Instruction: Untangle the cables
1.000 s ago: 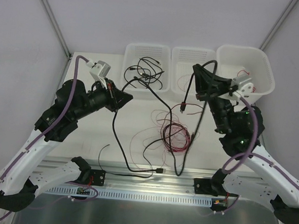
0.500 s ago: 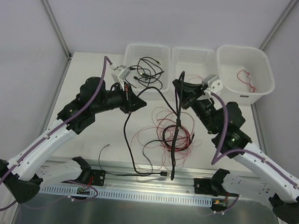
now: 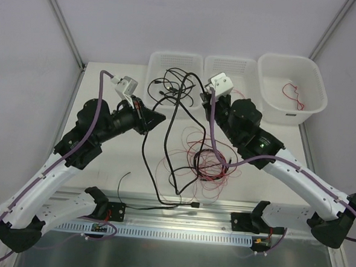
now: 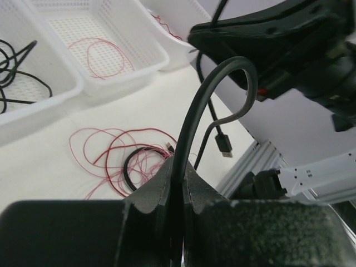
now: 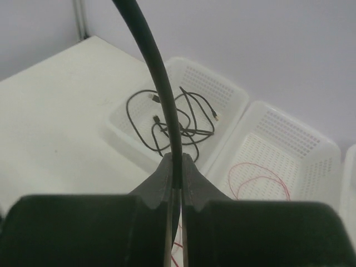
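Observation:
My left gripper (image 3: 159, 117) is shut on a thick black cable (image 3: 144, 158) that hangs down to a plug (image 3: 191, 203) near the front edge. In the left wrist view the fingertips (image 4: 161, 181) pinch this cable (image 4: 192, 119), which arcs up and drops out of sight. My right gripper (image 3: 203, 100) is shut on a thick black cable (image 3: 171, 124), held above the table by the left basket. It runs up between the pads (image 5: 192, 181) in the right wrist view (image 5: 161, 83). I cannot tell if both hold one cable. Thin red wires (image 3: 208, 161) lie tangled on the table.
Three white baskets stand along the back. The left one (image 3: 154, 60) holds thin black cables (image 3: 175, 85), the middle one (image 3: 250, 66) a red wire, and the right tub (image 3: 314, 75) a red wire (image 3: 293, 94). A thin black wire (image 3: 121, 179) lies near the front rail (image 3: 178, 233).
My right gripper swung a little left from the middle basket to beside the left basket, carrying its black cable down. My left gripper moved right, then pulled back a little.

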You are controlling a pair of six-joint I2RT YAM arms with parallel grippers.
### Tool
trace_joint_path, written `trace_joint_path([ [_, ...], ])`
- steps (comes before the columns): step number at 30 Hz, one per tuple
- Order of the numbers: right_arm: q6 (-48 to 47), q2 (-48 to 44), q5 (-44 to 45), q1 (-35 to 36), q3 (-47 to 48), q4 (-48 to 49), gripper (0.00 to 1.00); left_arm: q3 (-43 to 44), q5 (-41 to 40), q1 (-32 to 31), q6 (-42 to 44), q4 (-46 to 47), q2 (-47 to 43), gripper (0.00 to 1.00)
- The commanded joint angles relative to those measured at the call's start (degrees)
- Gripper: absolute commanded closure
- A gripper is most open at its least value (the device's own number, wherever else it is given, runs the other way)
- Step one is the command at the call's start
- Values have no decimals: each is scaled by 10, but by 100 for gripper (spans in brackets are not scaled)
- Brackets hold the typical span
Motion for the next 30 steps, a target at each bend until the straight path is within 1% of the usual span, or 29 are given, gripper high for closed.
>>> trace_joint_path([
  [1,54,13,-82,-2,81,-70,99,43,-60,5,-8,23,32,100],
  [2,59,30,-83,-4,106,-97,99,68,-67,5,-7,21,56,100],
  [4,69,49,-85,-13,119,-114,99,94,-95,9,4,16,81,100],
  [5,79,57,-88,-20,131,-119,99,121,-105,13,9,15,108,100],
  [7,119,87,-108,-50,148,-146,99,148,-115,22,18,14,135,100],
  [8,133,98,-132,-61,155,-155,99,161,-110,40,18,12,161,100],
  [10,156,118,-162,-89,159,-152,99,198,-102,56,14,12,187,100],
  [12,178,134,-236,-103,169,-132,99,228,-102,78,5,14,223,100],
  [13,180,156,-273,-110,176,-128,99,239,-105,85,-1,15,236,100],
  [16,176,207,-307,-111,212,-111,99,291,-99,113,-6,21,288,100],
  [17,176,222,-306,-111,220,-98,99,318,-101,121,-6,23,313,100],
  [21,176,289,-272,-124,256,-56,93,387,-87,160,-13,45,372,100],
  [23,179,331,-255,-132,280,-26,90,421,-80,169,-25,55,404,100],
  [24,179,348,-247,-139,292,-20,86,428,-81,177,-26,69,415,100],
  [25,179,363,-229,-142,302,-17,85,435,-85,180,-27,80,424,100],
  [26,179,377,-225,-147,324,13,85,444,-84,184,-29,91,439,100],
  [27,180,410,-225,-153,336,24,84,447,-84,188,-30,102,448,100],
  [28,186,426,-193,-156,350,33,84,451,-90,195,-30,127,463,100],
  [30,190,482,-182,-168,398,52,82,454,-100,202,-31,153,479,100],
])
